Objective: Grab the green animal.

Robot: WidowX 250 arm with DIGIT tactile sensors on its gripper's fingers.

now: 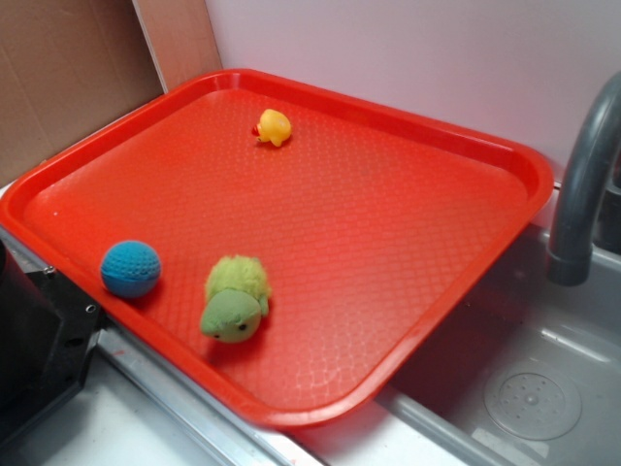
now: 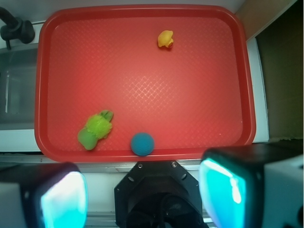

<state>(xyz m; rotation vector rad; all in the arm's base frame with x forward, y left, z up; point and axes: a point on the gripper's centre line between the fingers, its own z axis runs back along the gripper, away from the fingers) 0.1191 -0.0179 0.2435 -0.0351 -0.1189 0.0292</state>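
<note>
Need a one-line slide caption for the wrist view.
Open gripper high above a red tray holding the green animal, a blue ball beside it, and a yellow duck far off.

Large red plastic tray (image 1: pixel 408 320), textured floor, raised rim, rounded corners; it lies over the edge of a grey sink basin (image 1: pixel 543 388). Small yellow rubber duck (image 1: pixel 274 127) sits near the tray's far rim, well apart from everything else. Blue textured ball (image 1: pixel 131 268) rests close to the near rim. Dark grey curved faucet (image 1: pixel 582 194) rises beside the tray's right corner. Brown cardboard panel (image 1: pixel 68 68) stands behind the tray at left.
</note>
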